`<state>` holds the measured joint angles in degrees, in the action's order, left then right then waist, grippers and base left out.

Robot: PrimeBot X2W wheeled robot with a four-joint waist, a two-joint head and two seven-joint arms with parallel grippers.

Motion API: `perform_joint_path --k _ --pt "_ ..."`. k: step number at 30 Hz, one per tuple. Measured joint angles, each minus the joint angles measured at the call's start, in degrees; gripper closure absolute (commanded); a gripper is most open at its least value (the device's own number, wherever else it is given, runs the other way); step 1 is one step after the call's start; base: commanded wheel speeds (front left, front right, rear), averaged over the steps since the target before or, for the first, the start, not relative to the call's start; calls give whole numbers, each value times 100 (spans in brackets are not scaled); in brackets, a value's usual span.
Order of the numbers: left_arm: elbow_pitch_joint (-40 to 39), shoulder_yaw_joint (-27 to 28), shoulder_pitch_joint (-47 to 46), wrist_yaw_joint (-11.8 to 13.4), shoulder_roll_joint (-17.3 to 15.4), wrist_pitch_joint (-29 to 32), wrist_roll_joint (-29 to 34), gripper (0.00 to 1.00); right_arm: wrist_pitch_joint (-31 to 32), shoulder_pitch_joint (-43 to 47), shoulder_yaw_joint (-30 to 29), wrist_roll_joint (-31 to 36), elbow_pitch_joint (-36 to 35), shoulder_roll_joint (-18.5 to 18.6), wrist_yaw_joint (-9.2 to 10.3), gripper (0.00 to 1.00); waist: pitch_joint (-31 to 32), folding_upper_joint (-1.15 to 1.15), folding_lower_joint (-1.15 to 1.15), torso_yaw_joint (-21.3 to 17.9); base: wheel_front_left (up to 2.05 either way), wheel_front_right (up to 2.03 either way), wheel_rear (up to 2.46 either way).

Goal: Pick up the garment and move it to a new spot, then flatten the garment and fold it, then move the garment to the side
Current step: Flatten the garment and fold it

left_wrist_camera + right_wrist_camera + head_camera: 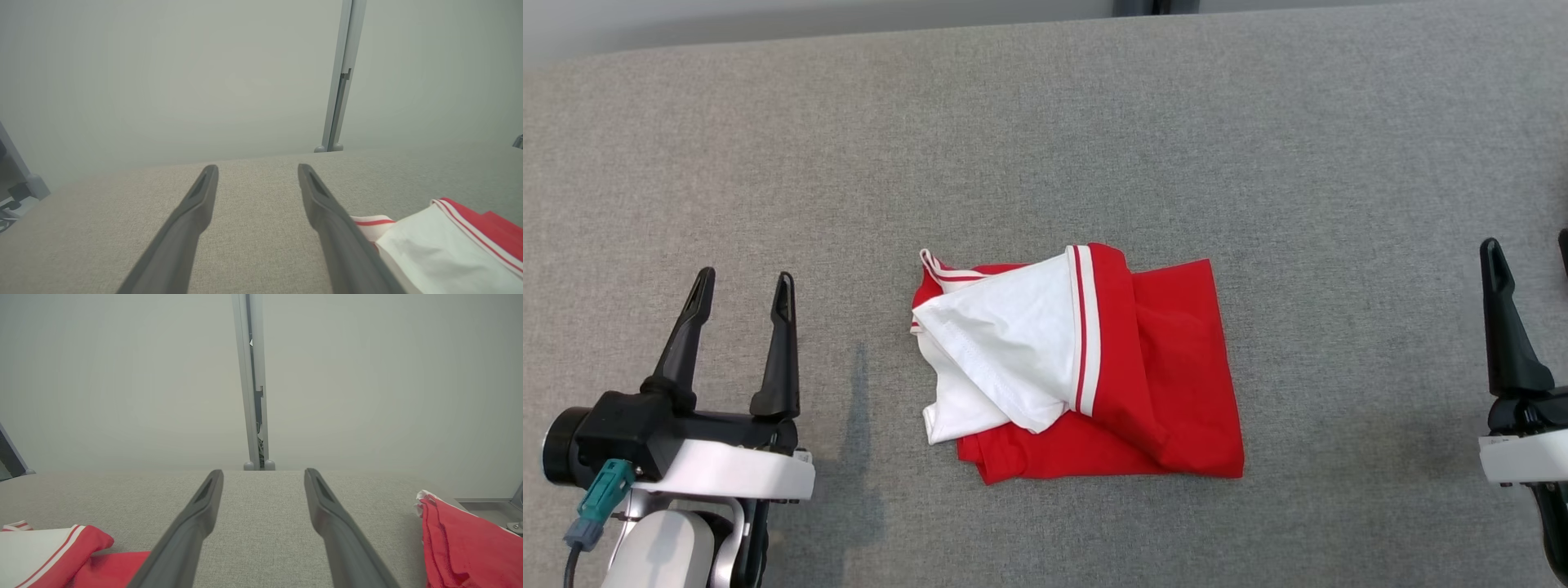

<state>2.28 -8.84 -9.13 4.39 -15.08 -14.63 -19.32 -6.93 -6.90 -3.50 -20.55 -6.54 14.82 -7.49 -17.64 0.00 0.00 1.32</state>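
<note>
Garment (1143,367) folded at mid-table (1045,122), between the grippers. Long axis roughly left–right, white panel toward left. Left gripper (743,282) fingers spread wide, empty. Right gripper (263,473) likewise wide, empty.

This reads as a robotics lab or test booth, not a lived-in room. A broad counter (1045,122) covered in plain grey woven fabric serves as the work surface. Behind it stand bare, pale grey partition panels (163,81), joined by a slim metal post (253,375) whose rounded feet sit at the counter's far edge, the kind of screening that boxes off a work cell. At the far left of the left wrist view, another grey frame leg (28,179) and some dark fittings (17,192) sit beyond the counter. The left end effector (745,278) carries an exposed teal connector (609,486) and cable, plain machine hardware.
</note>
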Motion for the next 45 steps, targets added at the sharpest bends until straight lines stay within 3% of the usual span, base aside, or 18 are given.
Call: perform_joint_path --k 22,23,24,25,30,37,45 --pt "-263 -91 133 132 -53 158 -4 0 254 97 10 -82 152 -20 0 0 83 0 0 49 0 0 0" --pt "-269 -100 133 137 -53 158 -4 0 315 94 41 -101 181 -7 0 53 87 0 0 59 0 0 0" --pt "-278 -109 133 141 -52 158 -5 0 348 94 86 -105 219 11 0 88 84 0 0 70 0 0 0" --pt "-285 -118 133 141 -51 159 -11 0 368 87 153 -113 236 15 0 100 78 0 0 85 0 0 0" --pt "-302 -179 83 140 -20 165 -20 0 472 -125 814 -146 428 23 0 100 7 0 0 197 0 0 0" --pt "-232 -299 -48 116 102 107 -24 0 552 -522 2185 -379 993 -8 0 100 -101 0 0 455 0 0 0" --pt "-114 -346 -131 65 196 46 -41 0 488 -887 3159 -808 1710 -35 0 100 -190 0 0 687 0 0 0"
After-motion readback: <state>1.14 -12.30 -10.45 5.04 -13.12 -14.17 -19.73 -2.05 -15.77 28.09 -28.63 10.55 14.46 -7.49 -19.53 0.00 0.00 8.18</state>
